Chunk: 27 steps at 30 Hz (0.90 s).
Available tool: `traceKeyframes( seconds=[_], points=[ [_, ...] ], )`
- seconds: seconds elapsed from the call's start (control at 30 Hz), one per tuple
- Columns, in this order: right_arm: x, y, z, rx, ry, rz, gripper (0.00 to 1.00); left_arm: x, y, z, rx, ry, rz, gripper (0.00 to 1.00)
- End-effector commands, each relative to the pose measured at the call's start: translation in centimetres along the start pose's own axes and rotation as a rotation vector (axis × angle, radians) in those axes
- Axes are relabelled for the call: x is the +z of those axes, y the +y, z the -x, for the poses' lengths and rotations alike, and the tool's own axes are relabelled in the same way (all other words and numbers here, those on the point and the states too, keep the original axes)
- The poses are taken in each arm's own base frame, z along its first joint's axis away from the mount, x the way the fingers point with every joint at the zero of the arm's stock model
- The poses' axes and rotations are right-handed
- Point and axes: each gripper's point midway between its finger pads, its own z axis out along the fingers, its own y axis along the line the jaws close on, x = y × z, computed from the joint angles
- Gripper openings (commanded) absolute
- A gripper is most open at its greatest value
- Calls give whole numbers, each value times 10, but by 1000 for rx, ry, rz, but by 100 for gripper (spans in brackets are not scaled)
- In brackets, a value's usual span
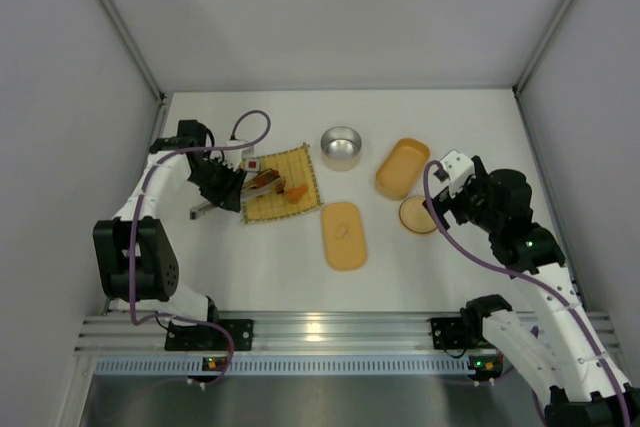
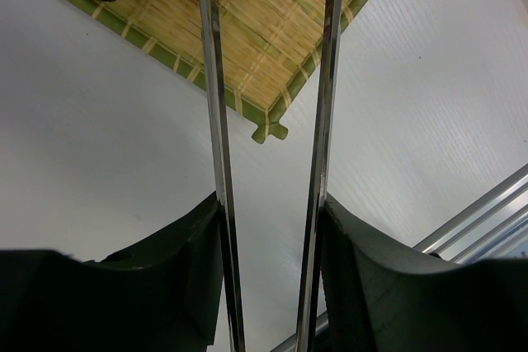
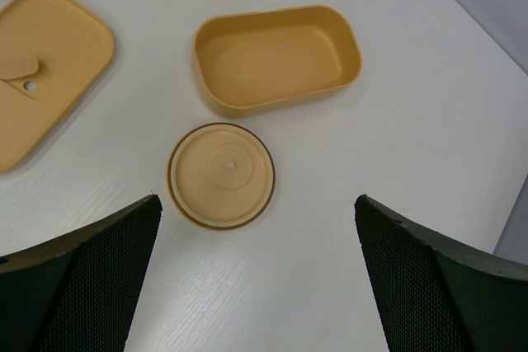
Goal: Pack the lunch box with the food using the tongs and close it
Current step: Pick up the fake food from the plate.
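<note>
**Edges and clearance.** Grey walls are closing in the white bench at the left, right and top of the overhead view. An aluminium rail is running along the bottom edge. The widest open room is lying across the top of the bench and along the lower middle, between the two arm bases. The woven mat is sitting left of centre, well apart from every wall.

**Left gripper**. It is standing over the left edge of the mat. It is partly closed, and its pads are pressing on the outside of both arms of the tongs. The two arms are standing apart with a gap between them. In the left wrist view one arm is reaching a red piece at the top of the frame. I cannot tell whether anything is being pinched there.

**Right gripper**. It is hovering at the right of the frame with its jaws spread wide, and it is holding nothing. The round tan lid is lying flat just below it.

**Containers.**
- The lunch box is lying open, right of centre, and is showing only its bare floor.
- Its oblong lid is lying flat at lower centre, apart from the box.
- The steel bowl is standing near the mat's upper right corner; its contents cannot be made out.
- The food pieces are lying on the mat. There is a white square with a red mark at the upper left, a dark piece mid-mat by the tong tips, and an orange one to the lower right.
</note>
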Motion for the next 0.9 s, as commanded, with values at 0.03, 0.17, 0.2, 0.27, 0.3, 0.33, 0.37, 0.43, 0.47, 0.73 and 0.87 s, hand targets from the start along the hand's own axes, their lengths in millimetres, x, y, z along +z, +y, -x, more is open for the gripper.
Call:
traceKeyframes(
  seconds=[0.03, 0.17, 0.2, 0.27, 0.3, 0.33, 0.37, 0.43, 0.47, 0.73, 0.87],
  points=[
    [3, -12, 9, 3, -44, -45, 99, 4, 2, 7, 13, -21, 11, 50],
    [3, -11, 9, 6, -47, -42, 99, 2, 5, 10, 12, -27, 30, 50],
    [4, -11, 8, 6, -45, -42, 99, 2, 7, 12, 15, -35, 38, 50],
    [3, -11, 9, 6, -46, -41, 99, 1, 10, 14, 15, -40, 50, 51],
    [3, -11, 8, 7, -44, -40, 99, 1, 10, 15, 17, -42, 48, 51],
    [3, -11, 7, 6, -42, -39, 99, 1, 11, 15, 15, -43, 52, 50],
    [3, -11, 7, 6, -42, -41, 99, 1, 12, 16, 17, -42, 56, 50],
    [3, -11, 7, 5, -41, -42, 99, 0, 13, 17, 21, -43, 62, 51],
    [3, -11, 7, 5, -41, -42, 99, 0, 14, 18, 22, -42, 61, 51],
    [5, -11, 8, 2, -42, -38, 99, 3, 9, 10, 32, -18, 35, 49],
    [5, -12, 8, 2, -41, -42, 99, 12, -2, 9, 72, 10, 14, 49]
  ],
)
